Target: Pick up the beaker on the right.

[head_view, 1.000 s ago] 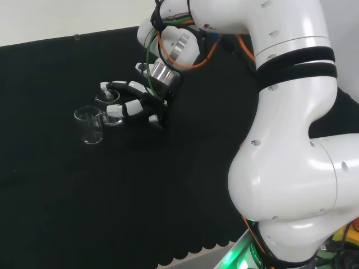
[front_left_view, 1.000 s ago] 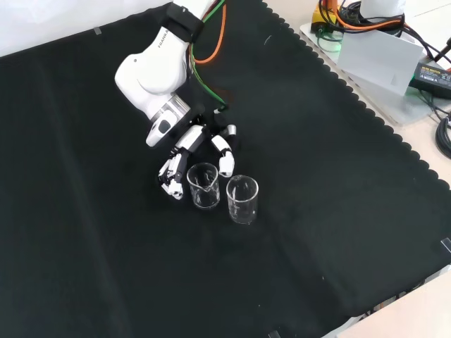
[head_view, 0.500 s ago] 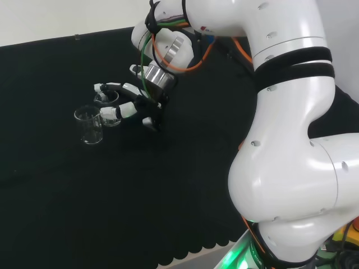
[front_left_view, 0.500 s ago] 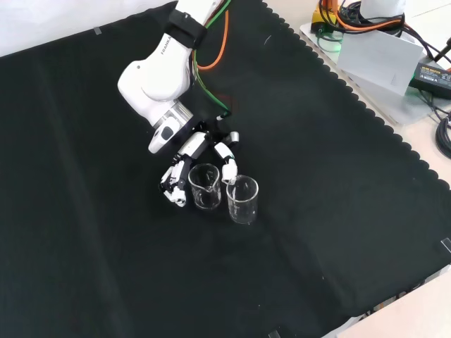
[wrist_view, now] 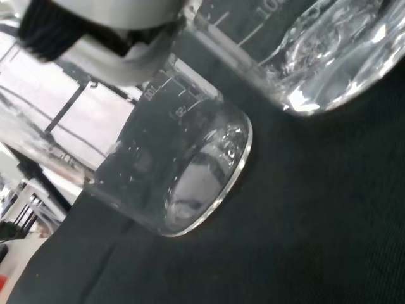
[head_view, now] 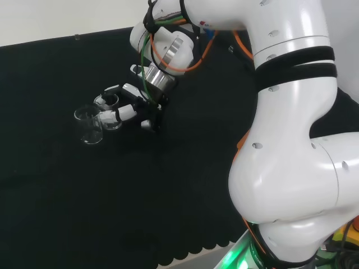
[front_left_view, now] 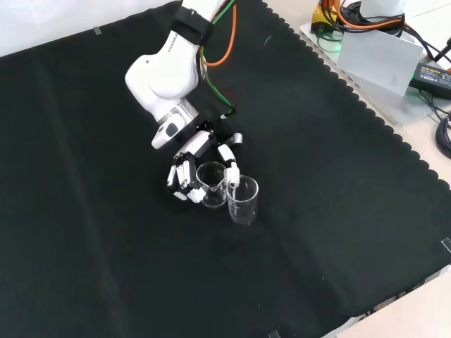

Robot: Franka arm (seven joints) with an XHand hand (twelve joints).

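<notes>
- You see the beaker (front_left_view: 212, 186) upright on the black cloth (front_left_view: 338, 211); in the front view it is the left one of two.
- The hand (front_left_view: 190, 165) has its fingers (front_left_view: 182, 179) curled around this beaker, and the thumb (front_left_view: 229, 163) is on the other side of it.
- The second beaker (front_left_view: 242, 200) stands just beside the first, to its right in the front view.
- In the wrist view you see the bases of both beakers close together on the cloth.
</notes>
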